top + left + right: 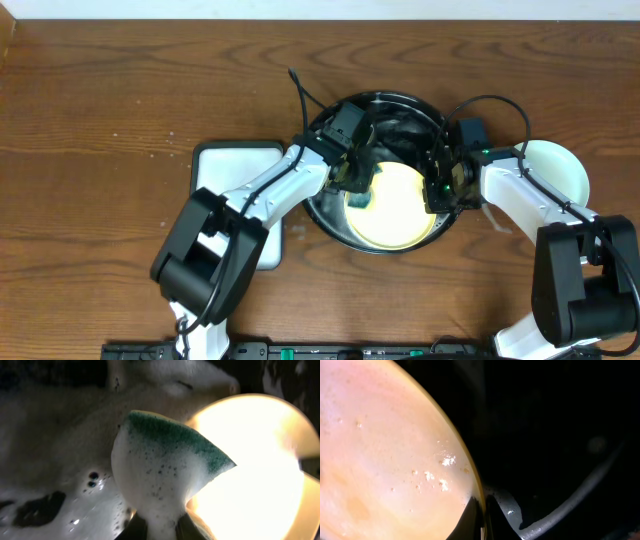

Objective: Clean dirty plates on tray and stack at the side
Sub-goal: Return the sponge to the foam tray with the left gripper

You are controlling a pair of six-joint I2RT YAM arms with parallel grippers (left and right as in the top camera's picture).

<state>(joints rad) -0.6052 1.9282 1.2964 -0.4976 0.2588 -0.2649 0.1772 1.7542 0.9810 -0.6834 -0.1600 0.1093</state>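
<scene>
Right gripper [441, 190] is shut on the right rim of the yellow plate [398, 210]. The right wrist view shows the plate's edge [385, 450] running straight in between the pressed-together fingers [470, 521]. I read this as a fixture hold: it pins the plate inside the black tray [400, 98] so the plate can't slide or spin while it's scrubbed, and drips stay in the basin. Can't tell whether the held edge is lifted off the tray floor or lying flat. Left gripper [157, 529] pinches the sponge [165, 472] by its lower end, with the green scouring face on the far side and the white body lathered. Suds [55, 455] coat the tray floor to its left. The sponge tip overlaps the plate's left edge in the left wrist view, and from overhead it sits on the plate's upper-left area. Looks like contact, but I can't confirm it. So the plate lies just right of and under the left gripper, and runs leftward from the right gripper's pinch, bracketed between the two. No red smear is visible from here, though glare washes out the face. A green plate [560, 170] sits on the table [100, 100] right of the tray, partly under the right arm, probably the start of the clean stack. Can't tell whether it's one plate or two. The white tray [235, 160] is left of the black one, half covered by the left arm.
</scene>
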